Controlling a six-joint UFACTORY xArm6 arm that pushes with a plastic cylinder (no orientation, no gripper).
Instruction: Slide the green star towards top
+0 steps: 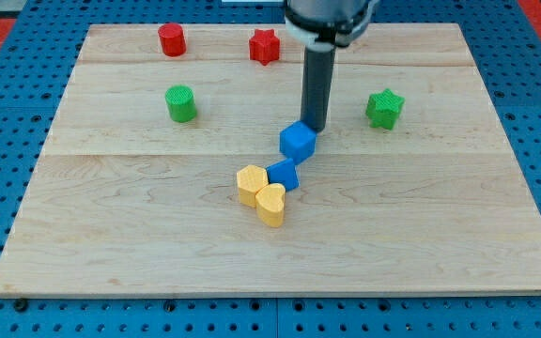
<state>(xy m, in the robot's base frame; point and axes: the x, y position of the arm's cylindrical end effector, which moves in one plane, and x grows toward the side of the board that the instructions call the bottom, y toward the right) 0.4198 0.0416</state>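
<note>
The green star (pixel 384 108) lies on the wooden board (pixel 440 216) at the view's right, in the upper half. My tip (pixel 313 128) is left of it, about a block's width and more away, not touching it. The tip stands right above the blue cube (pixel 298 142), at its upper edge; contact cannot be told.
A second blue block (pixel 283 175) lies below the blue cube, touching a yellow hexagon-like block (pixel 251 184) and a yellow heart (pixel 271 204). A green cylinder (pixel 180 103) is at the left. A red cylinder (pixel 171 39) and a red star (pixel 264 46) lie near the top edge.
</note>
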